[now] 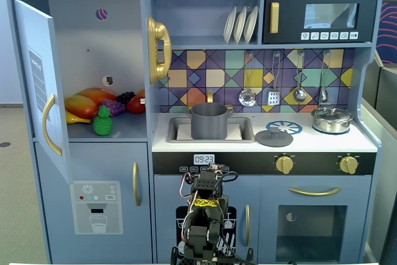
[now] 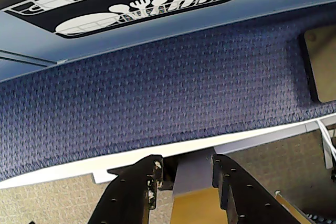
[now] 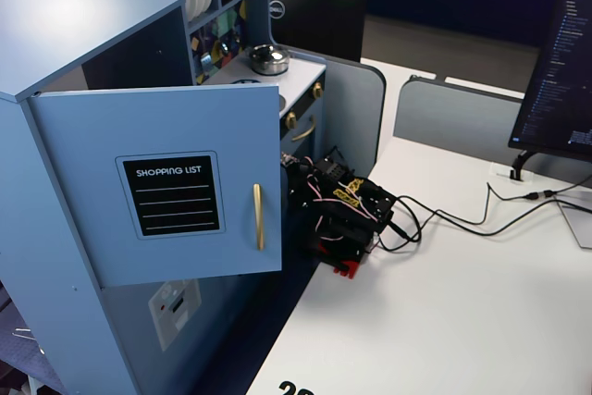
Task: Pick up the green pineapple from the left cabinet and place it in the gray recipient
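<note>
The green pineapple [image 1: 103,121] stands at the front of the shelf in the left cabinet [image 1: 99,48], whose blue door [image 1: 38,85] hangs open. The door [image 3: 171,196] hides the pineapple in the side fixed view. The gray recipient [image 1: 209,120] sits in the sink, empty as far as I can see. My arm [image 1: 205,215] is folded low in front of the kitchen, far below both, and it also shows in the side fixed view [image 3: 342,210]. In the wrist view my gripper [image 2: 186,166] is open and empty, pointing down at blue carpet and the table edge.
An orange mango [image 1: 84,105], purple grapes [image 1: 115,105] and a red fruit [image 1: 136,103] lie behind the pineapple. A gray lid [image 1: 273,137] and a silver lidded pot [image 1: 332,119] sit on the counter. A monitor [image 3: 560,62] and cables [image 3: 462,215] lie on the white table.
</note>
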Tool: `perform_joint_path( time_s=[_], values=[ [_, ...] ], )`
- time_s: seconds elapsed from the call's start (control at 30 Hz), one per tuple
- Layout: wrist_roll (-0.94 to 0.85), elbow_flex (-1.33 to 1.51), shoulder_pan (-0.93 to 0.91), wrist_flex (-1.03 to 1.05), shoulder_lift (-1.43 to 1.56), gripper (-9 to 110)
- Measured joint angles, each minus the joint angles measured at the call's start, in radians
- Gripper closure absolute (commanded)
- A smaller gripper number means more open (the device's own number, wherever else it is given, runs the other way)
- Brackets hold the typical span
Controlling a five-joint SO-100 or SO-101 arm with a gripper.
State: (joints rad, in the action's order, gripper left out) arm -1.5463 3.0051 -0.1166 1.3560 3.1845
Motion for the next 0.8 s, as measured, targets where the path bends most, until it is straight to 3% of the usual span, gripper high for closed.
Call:
perform_joint_path(
  time_s=[0.1,0.27,0.43,0.5,0.63,0.8],
  values=[
    [0.0,0.0,0.025,0.0,0.0,102],
    [0.0,0.0,0.347,0.0,0.0,102],
    [0.006,0.0,0.149,0.0,0.002,102],
    [0.049,-0.002,0.149,-0.009,0.002,102],
    [0.16,0.002,0.448,-0.167,-0.003,102],
    [0.098,-0.049,0.946,-0.769,-0.153,98]
  ],
)
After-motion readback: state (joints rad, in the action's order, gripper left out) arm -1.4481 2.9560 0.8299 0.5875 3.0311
